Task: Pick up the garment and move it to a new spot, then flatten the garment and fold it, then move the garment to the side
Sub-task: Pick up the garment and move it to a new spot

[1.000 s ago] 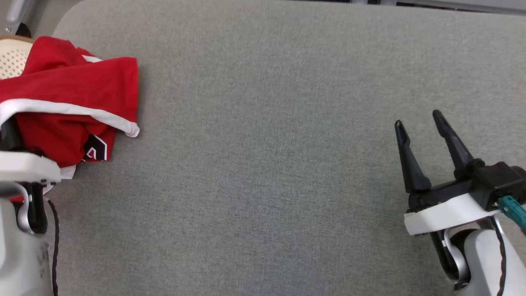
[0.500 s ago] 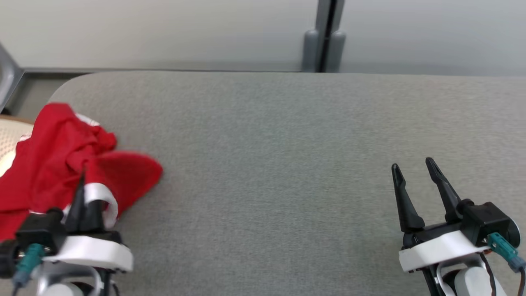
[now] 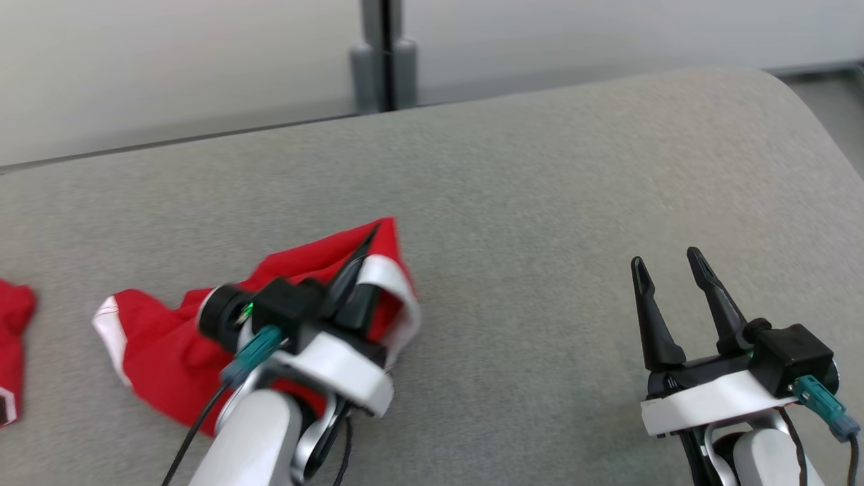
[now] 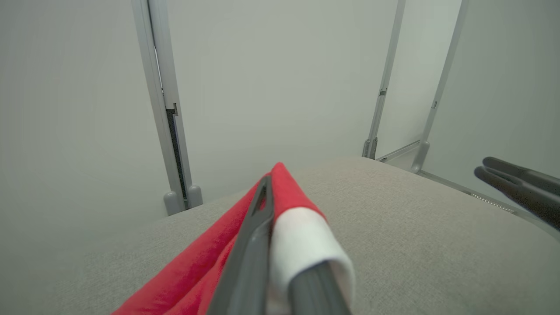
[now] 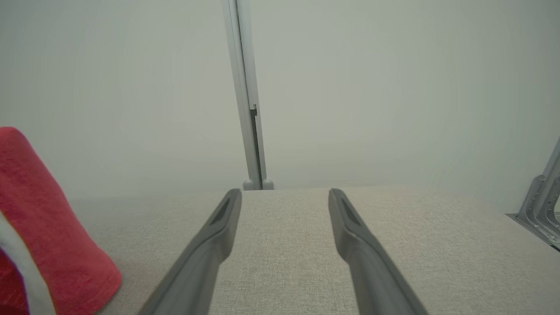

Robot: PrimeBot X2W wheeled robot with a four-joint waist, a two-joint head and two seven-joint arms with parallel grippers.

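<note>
At the far left edge of the head view, well left of the grey post [image 3: 385,54] that stands behind the padded grey table [image 3: 540,202], lies a patch of red cloth [image 3: 13,324]. Grey table shows between it and the rest of the red fabric, and I cannot tell whether the two join out of sight.

Nearer the post, but still left of it and towards the robot, the red garment [image 3: 155,344] with white trim lies bunched on the table. Its right end is drawn up into a peak that comes almost level with the post.

The left gripper [image 3: 361,270] is at that peak, its two dark fingers pressed together on the garment. In the left wrist view the white hem [image 4: 306,245] wraps over one finger, and red fabric trails back from the left gripper [image 4: 267,205] onto the table.

Well right of the post, the right gripper [image 3: 667,260] hovers over bare table with its fingers spread apart and nothing between them. Its own wrist view shows the spread right gripper [image 5: 284,194] below the post [image 5: 247,109], with the garment [image 5: 43,227] far to the post's left.
</note>
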